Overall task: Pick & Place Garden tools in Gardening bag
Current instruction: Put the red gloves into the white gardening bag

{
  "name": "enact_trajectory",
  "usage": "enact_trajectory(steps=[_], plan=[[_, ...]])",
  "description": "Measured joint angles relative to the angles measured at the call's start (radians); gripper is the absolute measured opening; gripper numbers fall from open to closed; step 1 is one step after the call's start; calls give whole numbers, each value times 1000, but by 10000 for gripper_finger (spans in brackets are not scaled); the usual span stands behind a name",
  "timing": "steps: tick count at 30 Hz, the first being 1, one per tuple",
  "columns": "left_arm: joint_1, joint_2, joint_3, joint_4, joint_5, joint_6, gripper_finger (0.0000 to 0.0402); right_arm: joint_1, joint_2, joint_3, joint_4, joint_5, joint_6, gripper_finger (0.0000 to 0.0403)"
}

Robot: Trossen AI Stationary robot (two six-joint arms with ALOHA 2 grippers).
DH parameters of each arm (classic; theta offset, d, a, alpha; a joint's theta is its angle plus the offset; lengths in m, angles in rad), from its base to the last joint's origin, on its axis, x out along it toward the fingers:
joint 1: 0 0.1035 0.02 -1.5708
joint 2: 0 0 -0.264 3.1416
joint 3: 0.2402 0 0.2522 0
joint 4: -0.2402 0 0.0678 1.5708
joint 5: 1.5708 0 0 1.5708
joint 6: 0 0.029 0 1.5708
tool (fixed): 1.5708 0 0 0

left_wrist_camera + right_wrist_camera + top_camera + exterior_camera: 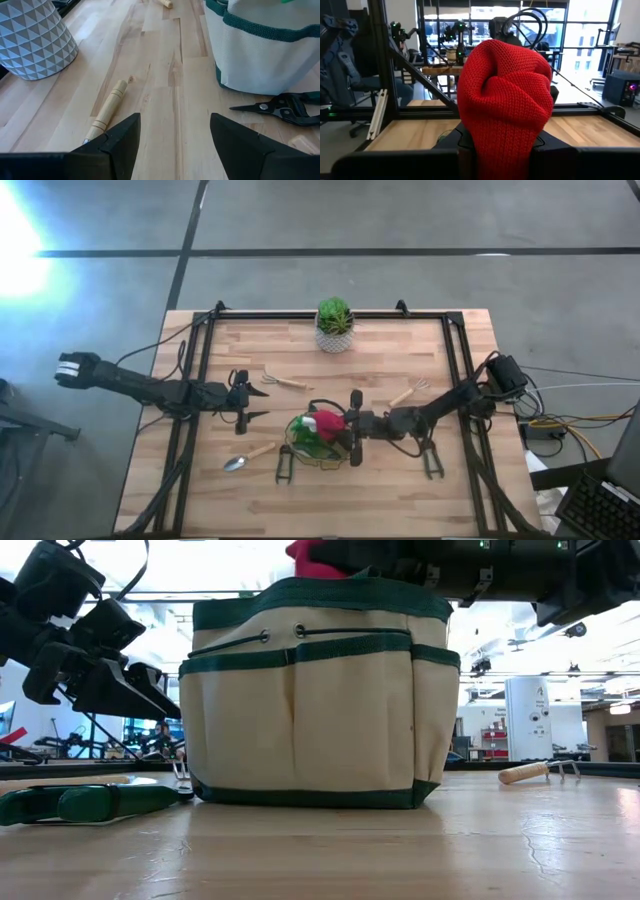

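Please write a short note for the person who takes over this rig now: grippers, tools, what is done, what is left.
Right gripper: shut on the red knitted item, above the gardening bag.
Left gripper: open, empty, above the table left of the bag.
Done: red item picked, not yet released.
Left on the table: trowel, two rakes, two shears.

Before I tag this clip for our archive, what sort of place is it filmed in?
Probably a robotics lab or workshop: a wooden table on bare concrete floor, more arm rigs and workbenches behind it, and a computer keyboard off to one side.
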Motion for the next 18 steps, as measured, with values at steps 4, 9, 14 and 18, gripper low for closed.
enact_trajectory(steps=[4,9,14,18], plan=[[0,0,0,0,0,0,241,0,0,0,-1,-1,-2,54],[0,0,0,0,0,0,241,0,-2,0,-26,-2,6,54],[0,0,0,0,0,0,241,-4,-29,0,-52,-15,25,54],[0,0,0,0,0,0,241,-21,-114,0,-84,-85,57,54]])
